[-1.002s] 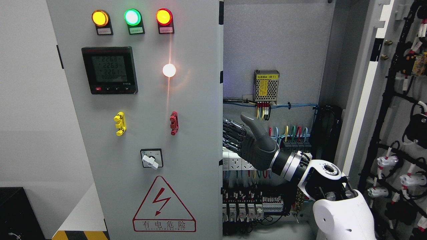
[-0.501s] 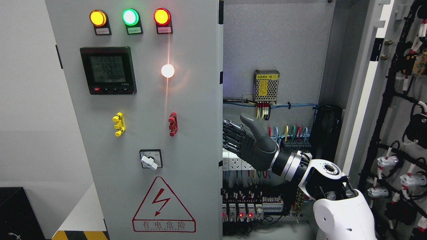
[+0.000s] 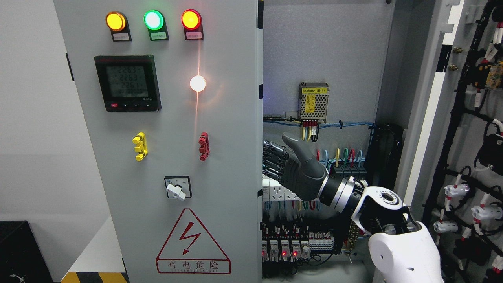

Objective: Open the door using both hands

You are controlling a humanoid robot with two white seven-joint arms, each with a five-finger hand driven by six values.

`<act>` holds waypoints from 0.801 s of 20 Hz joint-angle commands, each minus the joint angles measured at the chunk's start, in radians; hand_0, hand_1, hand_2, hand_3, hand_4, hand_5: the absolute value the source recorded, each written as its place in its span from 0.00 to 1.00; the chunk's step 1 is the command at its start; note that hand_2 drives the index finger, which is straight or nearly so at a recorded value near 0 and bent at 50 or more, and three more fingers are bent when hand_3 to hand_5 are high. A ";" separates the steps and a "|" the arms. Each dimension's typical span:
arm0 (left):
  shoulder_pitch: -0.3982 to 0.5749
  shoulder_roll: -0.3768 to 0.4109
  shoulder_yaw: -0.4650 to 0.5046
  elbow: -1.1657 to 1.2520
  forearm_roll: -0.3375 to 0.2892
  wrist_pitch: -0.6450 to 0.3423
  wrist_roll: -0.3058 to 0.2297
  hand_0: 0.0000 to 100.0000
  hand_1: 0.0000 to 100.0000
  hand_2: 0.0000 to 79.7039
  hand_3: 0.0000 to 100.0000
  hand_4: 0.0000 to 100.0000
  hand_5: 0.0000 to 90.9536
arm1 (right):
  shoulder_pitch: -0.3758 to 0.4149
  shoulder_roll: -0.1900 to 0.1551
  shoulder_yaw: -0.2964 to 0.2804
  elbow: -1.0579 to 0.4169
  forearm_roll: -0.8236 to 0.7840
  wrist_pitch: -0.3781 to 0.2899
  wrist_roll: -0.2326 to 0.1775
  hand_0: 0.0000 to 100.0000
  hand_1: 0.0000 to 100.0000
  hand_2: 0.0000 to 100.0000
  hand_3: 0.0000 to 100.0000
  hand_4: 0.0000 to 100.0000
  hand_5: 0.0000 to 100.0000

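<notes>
The grey left door (image 3: 228, 129) carries three lamps, a meter (image 3: 127, 83), and yellow and red handles, and hides the cabinet's left half. My right hand (image 3: 279, 161) reaches from the lower right into the open cabinet. Its dark fingers (image 3: 272, 159) stretch level to the door's right edge (image 3: 260, 157), with the thumb raised. The fingertips meet or slip just behind that edge, and nothing is clasped. The right door (image 3: 467, 129) stands swung wide open at the far right, its wired inner face showing. My left arm does not show.
Inside the cabinet are a power supply (image 3: 313, 101), coloured wires, breakers (image 3: 346, 165) and relay rows with red lights (image 3: 289, 247). A black box (image 3: 19, 251) and a hazard-striped edge (image 3: 94, 277) sit at lower left. A white wall lies left of the cabinet.
The left door has swung slightly, its lamps and meter shifting a little leftward. My right hand crept a touch toward the door edge. Small red lights lit on the lower relays.
</notes>
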State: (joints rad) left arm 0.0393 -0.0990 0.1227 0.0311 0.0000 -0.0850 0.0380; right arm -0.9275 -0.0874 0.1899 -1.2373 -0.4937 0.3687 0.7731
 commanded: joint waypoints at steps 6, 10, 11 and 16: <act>-0.001 -0.001 0.000 0.004 -0.032 0.001 0.000 0.00 0.00 0.00 0.00 0.00 0.00 | -0.016 0.001 0.002 0.010 -0.002 -0.002 0.000 0.19 0.00 0.00 0.00 0.00 0.00; 0.001 -0.001 0.000 0.004 -0.034 0.001 0.000 0.00 0.00 0.00 0.00 0.00 0.00 | -0.016 0.001 0.002 0.010 -0.002 -0.002 0.002 0.19 0.00 0.00 0.00 0.00 0.00; 0.001 -0.001 0.000 0.003 -0.032 0.001 0.000 0.00 0.00 0.00 0.00 0.00 0.00 | -0.016 0.001 0.002 0.012 -0.002 -0.002 0.002 0.19 0.00 0.00 0.00 0.00 0.00; 0.001 -0.001 0.000 0.004 -0.032 0.001 0.000 0.00 0.00 0.00 0.00 0.00 0.00 | -0.017 0.001 0.002 0.015 -0.002 -0.002 0.003 0.19 0.00 0.00 0.00 0.00 0.00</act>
State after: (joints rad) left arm 0.0398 -0.0990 0.1227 0.0260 0.0000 -0.0850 0.0381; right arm -0.9421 -0.0862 0.1926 -1.2286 -0.4952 0.3663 0.7746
